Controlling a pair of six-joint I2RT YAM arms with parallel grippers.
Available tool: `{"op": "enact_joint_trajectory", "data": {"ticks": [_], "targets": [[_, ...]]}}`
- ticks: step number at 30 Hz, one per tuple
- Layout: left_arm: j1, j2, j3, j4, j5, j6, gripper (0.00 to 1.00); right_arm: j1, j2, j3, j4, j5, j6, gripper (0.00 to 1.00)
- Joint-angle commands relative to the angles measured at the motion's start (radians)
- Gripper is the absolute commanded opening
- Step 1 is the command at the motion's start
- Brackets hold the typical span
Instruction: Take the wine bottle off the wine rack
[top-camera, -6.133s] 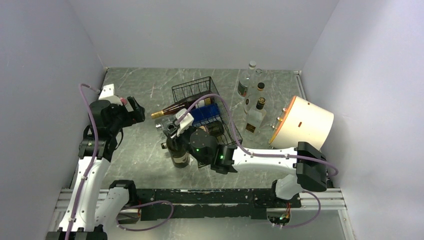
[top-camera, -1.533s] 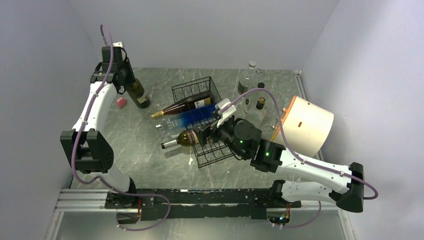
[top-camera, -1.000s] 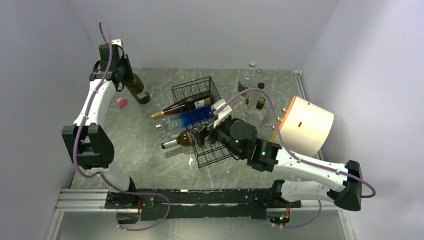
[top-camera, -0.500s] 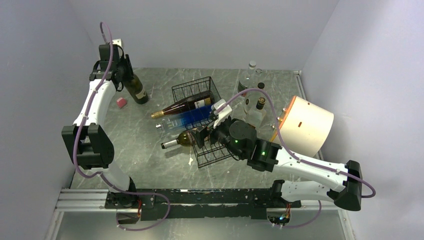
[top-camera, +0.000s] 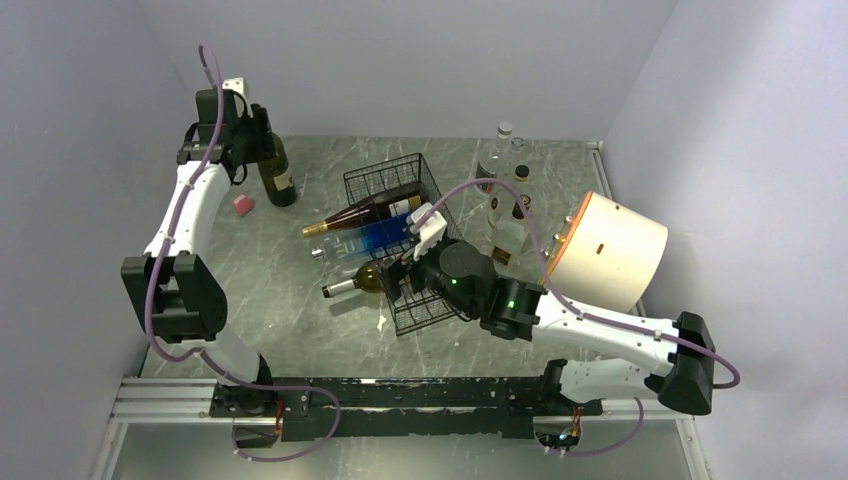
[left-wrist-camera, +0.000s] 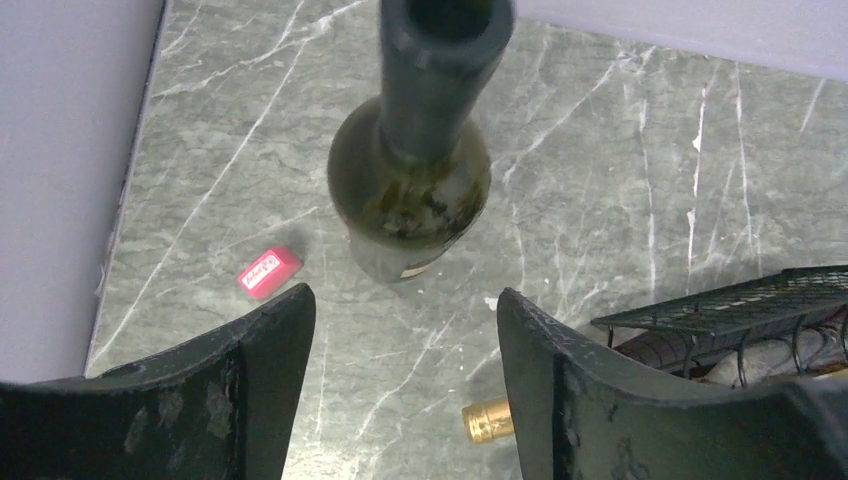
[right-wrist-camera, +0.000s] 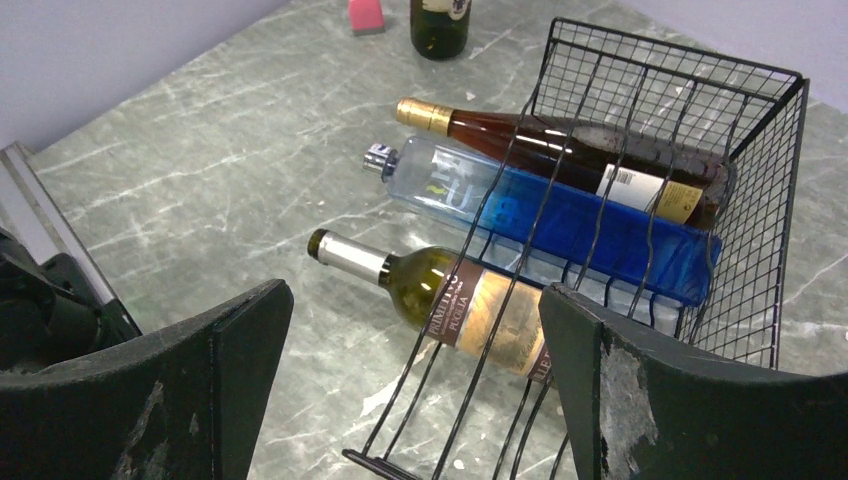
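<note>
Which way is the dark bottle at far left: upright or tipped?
Upright: the dark bottle stands on its base on the table, neck pointing up.

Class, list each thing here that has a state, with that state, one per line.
left gripper, open, empty
right gripper, open, empty
dark bottle, upright on table
wine rack, loaded
brown bottle, lying in rack
blue bottle, lying in rack
green bottle, lying in rack
clear bottles, upright
cream drum, on its side

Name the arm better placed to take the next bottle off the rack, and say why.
Right. The right hand hovers open at the rack's near end, by the nearest lying bottle. The left hand, open too, is far off at the back left corner, above the upright dark bottle.
</note>
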Motion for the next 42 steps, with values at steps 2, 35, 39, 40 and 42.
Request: {"op": "enact_joint_trajectory", "data": {"ticks": [2,35,39,40,42], "targets": [[0.008,-0.078,-0.025,0.047,0.055,0.005,0.73,-0.003,0.031,0.044,-0.018,-0.023,0.010,1.00],[-0.045,-0.263,-0.089,0.094,0.155,-0.035,0.90,0.238,0.815,0.621,-0.431,0.320,-0.384,1.00],[-0.049,-0.266,-0.091,0.095,0.162,-0.035,0.90,0.239,0.882,0.622,-0.400,0.359,-0.483,1.00],[-0.050,-0.265,-0.091,0.095,0.164,-0.037,0.90,0.237,0.885,0.616,-0.384,0.370,-0.508,1.00],[-0.050,-0.263,-0.089,0.093,0.171,-0.038,0.90,0.230,0.929,0.605,-0.351,0.379,-0.554,1.00]]}}
